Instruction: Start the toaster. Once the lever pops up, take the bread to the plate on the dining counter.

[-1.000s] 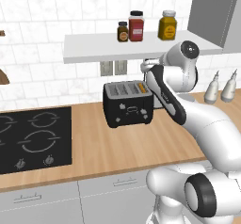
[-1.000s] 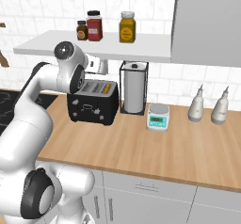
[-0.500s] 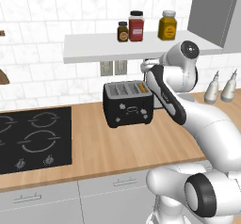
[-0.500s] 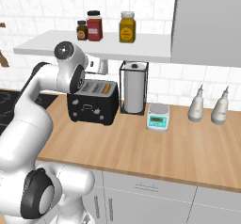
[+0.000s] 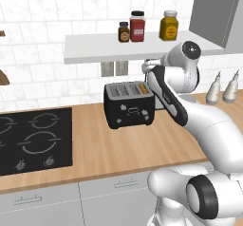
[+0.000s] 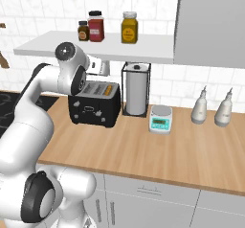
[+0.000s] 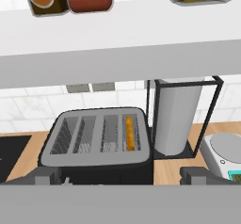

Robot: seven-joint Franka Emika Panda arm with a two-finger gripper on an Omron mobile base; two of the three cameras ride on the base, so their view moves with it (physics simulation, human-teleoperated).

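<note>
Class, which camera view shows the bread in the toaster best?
The hand view: it looks down into the toaster, showing the bread in its rightmost slot. The left base view shows a thin orange strip; the right base view an orange edge.

A home kitchen: black hob set in a wooden surface, four-slot toaster, jars shelved against white tiles.
</note>
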